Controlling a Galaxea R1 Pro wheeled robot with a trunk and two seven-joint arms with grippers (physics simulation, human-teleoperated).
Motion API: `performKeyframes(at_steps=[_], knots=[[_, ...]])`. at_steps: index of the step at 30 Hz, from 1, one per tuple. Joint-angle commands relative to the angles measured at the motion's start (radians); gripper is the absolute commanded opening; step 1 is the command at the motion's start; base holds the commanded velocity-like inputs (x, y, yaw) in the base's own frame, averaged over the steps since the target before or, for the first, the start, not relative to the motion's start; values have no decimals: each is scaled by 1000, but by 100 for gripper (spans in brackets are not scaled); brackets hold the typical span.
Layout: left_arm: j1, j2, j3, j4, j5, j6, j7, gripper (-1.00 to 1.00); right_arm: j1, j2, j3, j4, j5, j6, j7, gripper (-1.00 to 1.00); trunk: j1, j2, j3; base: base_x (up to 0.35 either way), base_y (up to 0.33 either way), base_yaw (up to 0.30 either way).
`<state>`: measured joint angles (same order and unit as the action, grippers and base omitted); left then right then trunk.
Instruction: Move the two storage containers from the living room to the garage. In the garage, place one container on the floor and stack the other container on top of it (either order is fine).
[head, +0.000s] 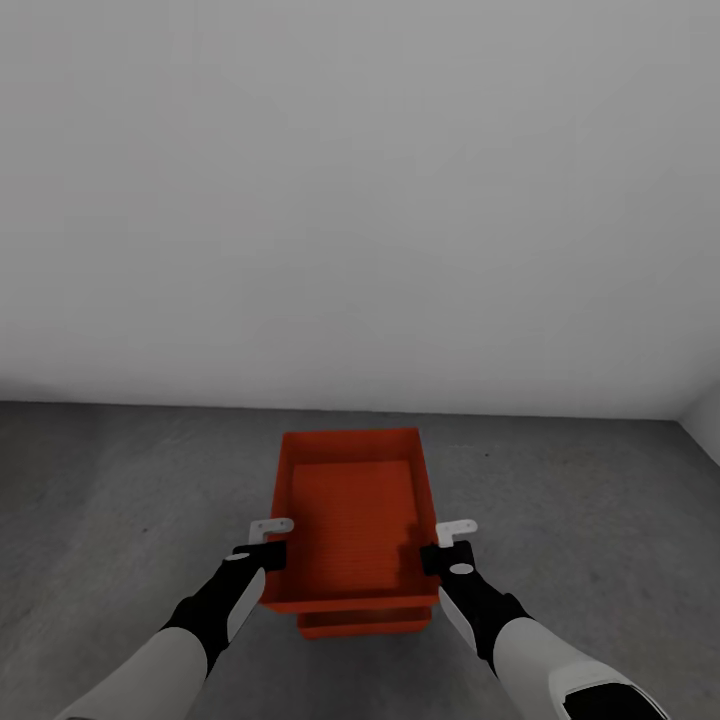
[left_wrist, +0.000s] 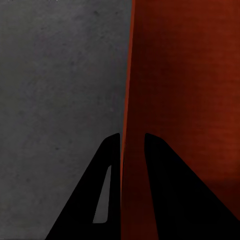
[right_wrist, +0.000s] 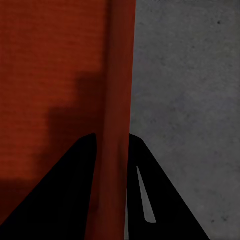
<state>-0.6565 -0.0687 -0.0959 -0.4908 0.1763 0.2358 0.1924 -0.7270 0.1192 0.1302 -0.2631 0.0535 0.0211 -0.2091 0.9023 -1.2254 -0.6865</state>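
In the garage, one red-orange storage container (head: 352, 520) sits between my two grippers above the dark grey concrete floor (head: 120, 500). Under its near end, the front edge of the second storage container (head: 365, 626) peeks out. I cannot tell whether the upper bin rests on the lower one. My left gripper (head: 268, 550) is shut on the upper bin's left wall (left_wrist: 127, 75), one finger on each side of it. My right gripper (head: 440, 555) is shut on the right wall (right_wrist: 119, 75) in the same way.
A plain white-grey wall (head: 360, 200) rises just beyond the bins. A side wall meets it at the far right corner (head: 700, 415). Bare mottled concrete (left_wrist: 60, 100) spreads to both sides of the bins.
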Motion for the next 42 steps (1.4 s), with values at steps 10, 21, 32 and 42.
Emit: performKeyframes(at_steps=[10, 21, 32, 42], knots=[[-1, 1, 1, -32, -6, -29, 15, -100, 0, -1, -18, 4, 0, 0, -50, -100, 38, -71, -32, 0, 0, 0], [-1, 1, 1, -32, -6, -29, 15, -100, 0, -1, -18, 4, 0, 1, -50, -100, 81, -148, -67, 0, 0, 0], [-1, 2, 1, -34, -6, -30, 16, -100, 0, -1, -18, 4, 0, 2, -50, -100, 100, -183, -82, 0, 0, 0], [0, 2, 2, -34, -6, -30, 15, -100, 0, -1, -18, 4, 0, 2, -50, -100, 100, -183, -82, 0, 0, 0]])
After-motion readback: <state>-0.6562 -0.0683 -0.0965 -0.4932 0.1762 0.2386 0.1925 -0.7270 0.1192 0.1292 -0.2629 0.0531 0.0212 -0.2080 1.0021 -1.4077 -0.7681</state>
